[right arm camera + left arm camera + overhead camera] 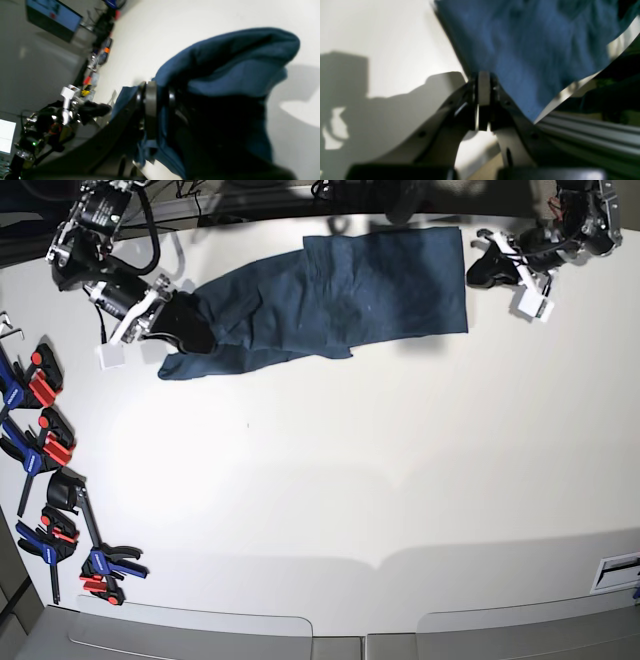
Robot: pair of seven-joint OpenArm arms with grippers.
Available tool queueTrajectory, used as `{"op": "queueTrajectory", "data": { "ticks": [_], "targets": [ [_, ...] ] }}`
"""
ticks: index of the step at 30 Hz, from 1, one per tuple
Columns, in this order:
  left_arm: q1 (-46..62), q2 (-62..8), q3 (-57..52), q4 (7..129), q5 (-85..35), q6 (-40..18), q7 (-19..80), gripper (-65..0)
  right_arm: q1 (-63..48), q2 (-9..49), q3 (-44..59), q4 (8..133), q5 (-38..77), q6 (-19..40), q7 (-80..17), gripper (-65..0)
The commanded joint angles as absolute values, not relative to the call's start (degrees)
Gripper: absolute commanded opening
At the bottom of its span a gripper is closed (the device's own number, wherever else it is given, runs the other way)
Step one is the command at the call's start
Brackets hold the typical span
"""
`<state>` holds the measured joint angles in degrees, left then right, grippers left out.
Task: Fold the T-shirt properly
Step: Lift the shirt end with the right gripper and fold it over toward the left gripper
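Along the tabletop's [330, 480] near-left edge lie several red-and-blue clamps [45, 445]. Farther back the T-shirt [330, 300] stretches across the far side. The right end effector [160, 110] pinches its bunched end; the left end effector [483, 87] is closed at the opposite edge.

Base view looks straight down on my table [400, 480]; both wrist views sit close, sharing the T-shirt [330, 300].
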<state>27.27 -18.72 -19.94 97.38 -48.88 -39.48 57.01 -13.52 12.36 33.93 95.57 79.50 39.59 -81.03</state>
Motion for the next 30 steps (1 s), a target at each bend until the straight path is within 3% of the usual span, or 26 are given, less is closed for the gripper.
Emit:
{"op": "queueTrajectory", "data": {
  "ticks": [1,11,15,19,30],
  "targets": [
    [27.16,-19.38,-20.27,98.21,-49.47,-40.0,56.01,-65.0,-13.17,12.32,33.23,97.25,81.43,40.0,-80.0,-65.0],
    [27.22,-19.35,-20.27,98.21,-49.36,-40.0,56.05,-65.0,-13.15,5.58,12.08,98.89,80.58,40.0,-80.0,-65.0],
    [27.68,-19.22,-20.27,98.21,-49.47,-40.0,56.07,-65.0,-12.82,2.44,3.53,98.89,75.26,40.0,-80.0,-65.0],
    [28.23,-19.18,-20.21,98.21,-49.52,-40.0,56.03,-65.0,-11.94,-0.91,-3.2,98.89,66.19,40.0,-80.0,-65.0],
    [28.45,-19.18,-20.21,98.21,-49.52,-40.0,56.01,-65.0,-10.48,-7.18,-15.97,98.89,34.94,38.94,-62.96,-65.0]
  ]
}}
